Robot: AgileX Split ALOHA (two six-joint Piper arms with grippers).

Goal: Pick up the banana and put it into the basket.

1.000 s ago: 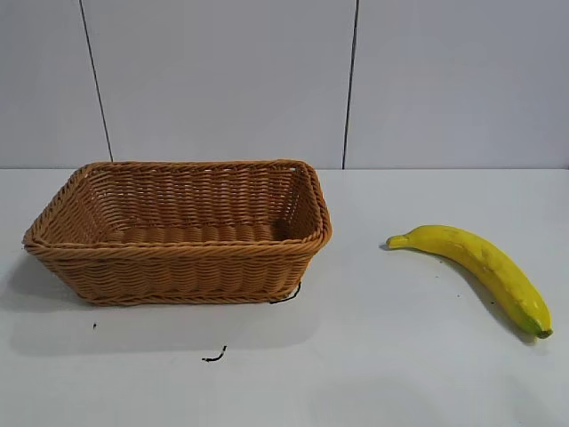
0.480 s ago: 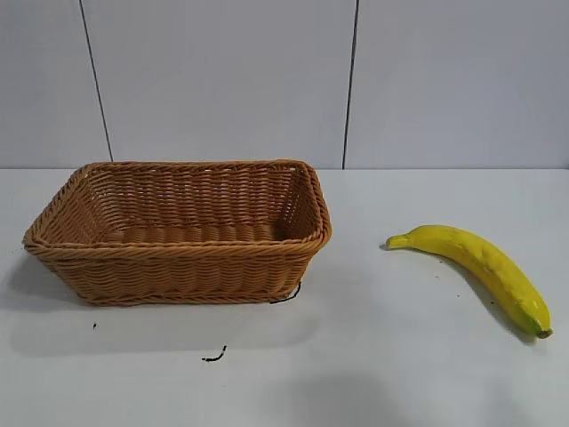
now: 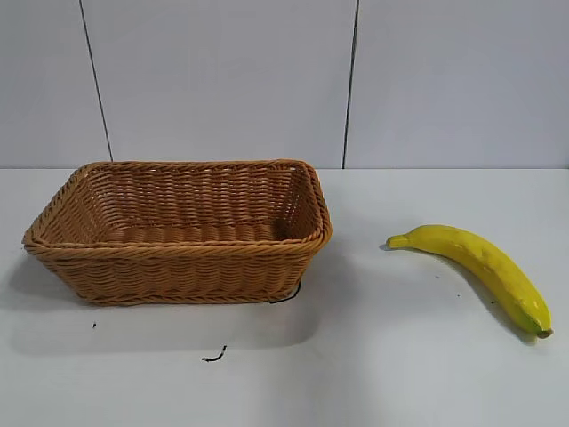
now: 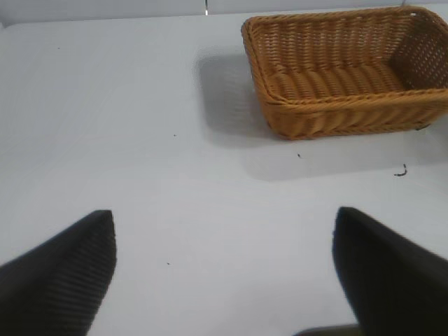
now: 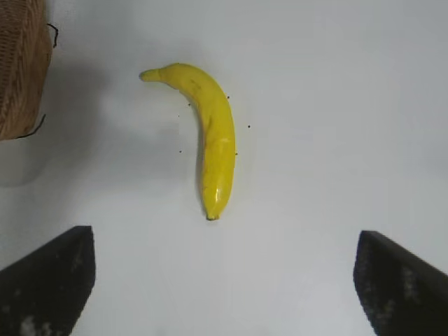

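A curved yellow banana lies on the white table to the right of the woven wicker basket. Neither arm shows in the exterior view. In the right wrist view the banana lies flat ahead of my right gripper, which is open, well short of the fruit, with only bare table between its fingers. A corner of the basket shows at that view's edge. My left gripper is open above bare table, some way from the basket, which holds nothing.
A small black mark lies on the table in front of the basket, and a dark thread sticks out at its right lower corner. A grey panelled wall stands behind the table.
A faint shadow on the table's front edge in the exterior view has shifted slightly. Banana and basket have not moved.
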